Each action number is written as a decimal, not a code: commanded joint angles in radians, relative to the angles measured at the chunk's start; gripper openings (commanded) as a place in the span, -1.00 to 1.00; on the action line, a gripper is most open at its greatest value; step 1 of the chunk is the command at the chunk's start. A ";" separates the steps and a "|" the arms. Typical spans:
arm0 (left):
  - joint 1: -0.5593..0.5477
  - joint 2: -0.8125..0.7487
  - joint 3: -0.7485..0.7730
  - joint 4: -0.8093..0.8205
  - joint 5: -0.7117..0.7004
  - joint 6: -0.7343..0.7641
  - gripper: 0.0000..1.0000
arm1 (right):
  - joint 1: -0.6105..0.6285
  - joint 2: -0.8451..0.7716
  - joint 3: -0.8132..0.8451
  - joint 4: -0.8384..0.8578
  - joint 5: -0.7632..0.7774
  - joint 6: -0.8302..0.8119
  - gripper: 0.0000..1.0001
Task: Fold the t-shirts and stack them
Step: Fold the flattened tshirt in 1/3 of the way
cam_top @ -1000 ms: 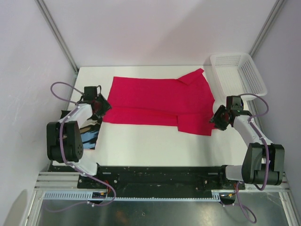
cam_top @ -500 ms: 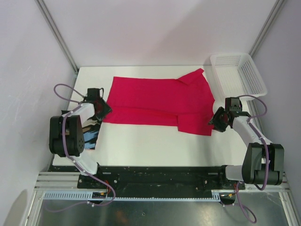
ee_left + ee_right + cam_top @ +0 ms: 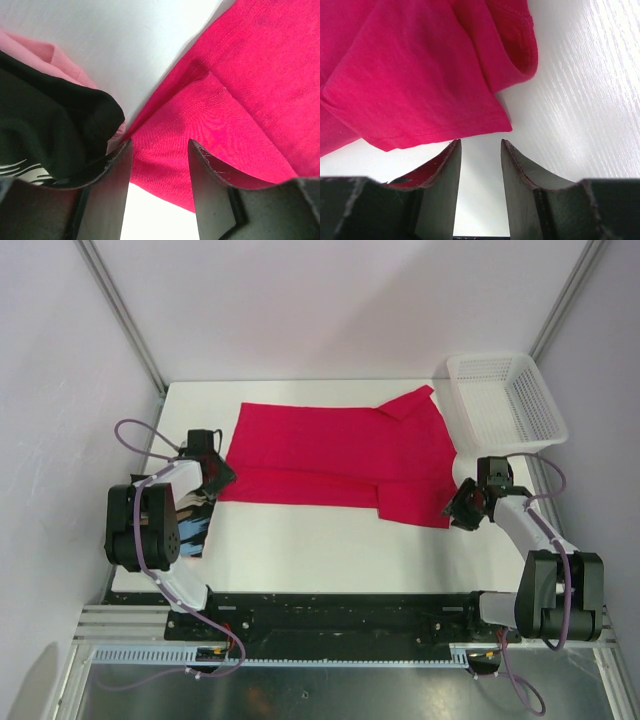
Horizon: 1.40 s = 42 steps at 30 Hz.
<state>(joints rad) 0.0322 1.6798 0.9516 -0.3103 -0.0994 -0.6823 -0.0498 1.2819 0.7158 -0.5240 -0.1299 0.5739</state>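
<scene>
Crimson-pink t-shirt (image 3: 340,455) lies flat across the far half of the table (image 3: 330,550), its near strip doubled over, so it reads as a long band running left to right. Left gripper (image 3: 215,472) sits low at the band's left end, jaws parted, hem just ahead of the tips, nothing pinched. Right gripper (image 3: 462,508) mirrors it at the cloth's near right corner, jaws likewise apart over bare table. Looks to me like each is lining up to take an end for the next fold. Folded stack with a black patterned t-shirt (image 3: 192,515) on top lies at the left edge under the left arm. White basket (image 3: 505,400) sits at the far right corner.
</scene>
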 commanded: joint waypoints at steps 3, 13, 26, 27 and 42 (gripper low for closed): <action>0.004 -0.032 -0.006 0.009 -0.023 0.000 0.07 | -0.004 -0.055 -0.039 -0.007 0.022 0.021 -0.20; 0.004 -0.045 0.007 0.008 0.009 0.006 0.08 | 0.004 0.016 -0.078 0.070 0.062 0.021 -0.24; 0.003 -0.056 0.021 0.008 0.039 0.011 0.08 | 0.037 0.097 -0.078 0.167 0.065 0.045 -0.86; 0.004 -0.058 0.024 0.008 0.042 0.012 0.08 | 0.041 0.092 -0.069 0.163 0.064 0.048 -0.93; -0.008 -0.016 0.072 0.008 0.091 0.024 0.08 | 0.100 0.270 0.339 0.182 0.000 0.068 -1.00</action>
<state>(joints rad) 0.0319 1.6608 0.9714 -0.3119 -0.0231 -0.6796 0.0467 1.4551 0.9356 -0.3927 -0.1116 0.6357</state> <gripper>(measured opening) 0.538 0.010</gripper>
